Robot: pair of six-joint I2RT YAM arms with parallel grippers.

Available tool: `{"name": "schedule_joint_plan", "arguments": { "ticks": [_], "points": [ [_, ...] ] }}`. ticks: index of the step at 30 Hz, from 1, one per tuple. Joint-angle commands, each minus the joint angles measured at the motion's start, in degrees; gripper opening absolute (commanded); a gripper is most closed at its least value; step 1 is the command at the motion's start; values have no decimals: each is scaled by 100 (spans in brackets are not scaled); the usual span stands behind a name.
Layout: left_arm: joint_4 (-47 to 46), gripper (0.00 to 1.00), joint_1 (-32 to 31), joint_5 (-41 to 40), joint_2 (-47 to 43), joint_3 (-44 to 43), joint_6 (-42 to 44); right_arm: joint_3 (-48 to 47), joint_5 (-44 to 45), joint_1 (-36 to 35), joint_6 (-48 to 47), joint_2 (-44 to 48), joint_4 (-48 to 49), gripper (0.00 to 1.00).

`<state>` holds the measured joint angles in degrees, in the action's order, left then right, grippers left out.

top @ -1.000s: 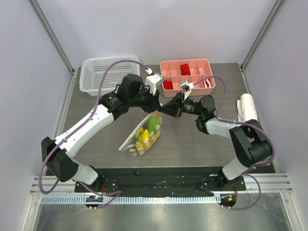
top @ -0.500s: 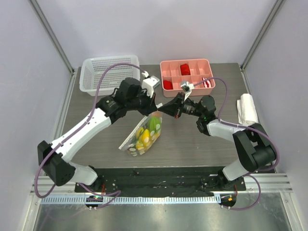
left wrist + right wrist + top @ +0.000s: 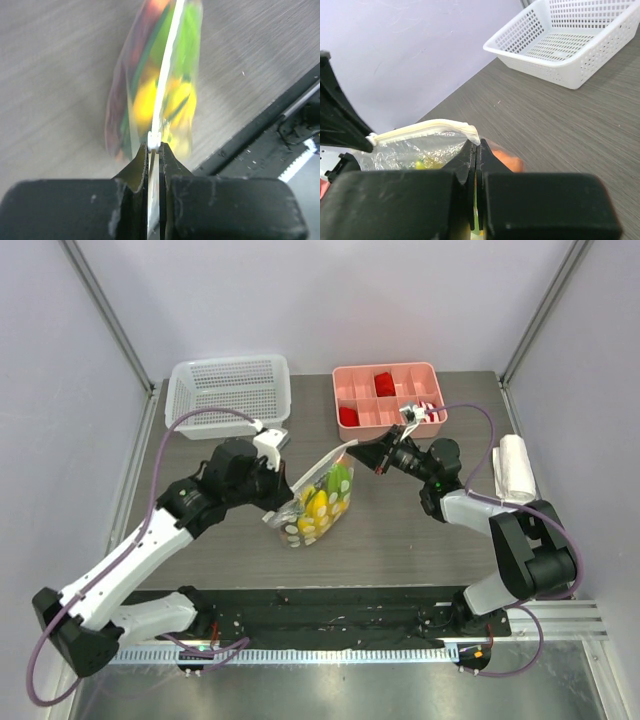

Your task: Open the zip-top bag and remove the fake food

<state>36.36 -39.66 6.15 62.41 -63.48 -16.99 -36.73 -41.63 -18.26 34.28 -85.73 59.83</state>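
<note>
The zip-top bag [image 3: 303, 528] hung at mid-tabletop [image 3: 400, 540], its white zip strip [image 3: 322, 460] pinched at both ends. The left tool [image 3: 154, 146] was clenched on what seemed the slider, the right tool [image 3: 475, 148] on the corner. The film looked floppy and slippery, with the fake food [image 3: 325, 502] sagging inside, so the stiffer strip looked the surest hold. No lettering was readable.

Left gripper [image 3: 284, 506] and right gripper [image 3: 353, 447] pinched closed, arms angled inward
</note>
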Motion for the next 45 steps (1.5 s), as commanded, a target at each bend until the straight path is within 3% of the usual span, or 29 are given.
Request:
{"name": "schedule_joint_plan", "arguments": {
  "ticks": [1,14,16,17,18,19,21,23,27,32,37,45],
  "points": [
    [723,0,20,-211,-677,239,-1032,-53,392,139,61,110,353,1],
    [856,0,20,70,-2075,1048,-1860,-133,261,227,88,-22,406,1],
    [811,17,20,79,-2110,987,-1816,-150,164,235,131,-49,476,1],
    [759,32,20,62,-2067,909,-1790,-168,7,235,131,-57,520,1],
    [698,59,20,61,-2023,821,-1738,-185,-108,235,114,-84,538,1],
    [636,73,20,53,-1970,594,-1624,-168,-187,235,131,-93,608,1],
    [347,88,20,79,-1716,347,-1431,-124,-354,235,131,-84,845,1],
    [249,91,20,9,-1235,-180,-1114,-185,-530,227,166,-119,889,1],
    [371,85,107,-10,5,-1217,-657,-132,-1039,218,711,-277,1847,1],
    [442,51,696,1087,1202,-2026,-367,-220,-1190,191,870,-462,2059,1],
    [258,45,767,1695,1659,-2045,-138,-247,-1164,191,843,-444,1962,1],
    [-15,40,767,2100,1625,-1536,-137,-247,-1128,191,773,-435,1866,1]
  ]
}}
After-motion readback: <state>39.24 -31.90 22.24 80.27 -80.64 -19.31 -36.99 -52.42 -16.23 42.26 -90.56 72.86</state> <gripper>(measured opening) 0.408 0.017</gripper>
